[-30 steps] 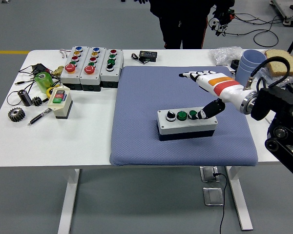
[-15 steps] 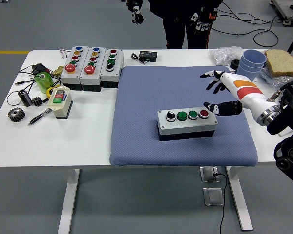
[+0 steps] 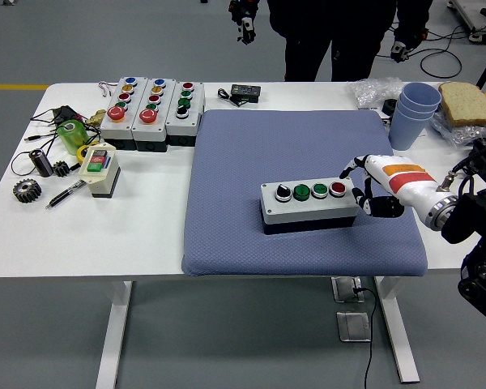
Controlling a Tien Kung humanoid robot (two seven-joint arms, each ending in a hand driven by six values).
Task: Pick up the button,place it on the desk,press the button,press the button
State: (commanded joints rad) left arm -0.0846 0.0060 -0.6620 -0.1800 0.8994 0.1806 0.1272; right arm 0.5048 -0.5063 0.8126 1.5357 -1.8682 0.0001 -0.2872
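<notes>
button box: a white four-button box (image 3: pixel 309 205) with a dark base sits on the blue-grey mat (image 3: pixel 251 162), right of the mat's middle; from left to right its top shows a black-and-white knob, two green buttons and a red button.
right hand: the white and orange right hand (image 3: pixel 366 188) lies just beside the box's right end, low over the mat; its dark fingers (image 3: pixel 358 194) are loosely curled, holding nothing, and whether they touch the box cannot be told.
left hand: out of view.
worktop: the white worktop (image 3: pixel 146 235) carries the mat across its middle and right.
far left: three more button boxes (image 3: pixel 152 109) stand side by side at the back, left of the mat.
left edge: a small two-button switch box (image 3: pixel 100 168), a gear (image 3: pixel 26 190), a pen (image 3: pixel 65 194) and a green roll (image 3: pixel 70 136) lie near each other.
far right: stacked blue cups (image 3: pixel 411 113) stand beside the mat's far right corner, with a slice of bread (image 3: pixel 468 101) to the right of them.
person: a person in dark clothes (image 3: pixel 340 36) stands at the far side.
</notes>
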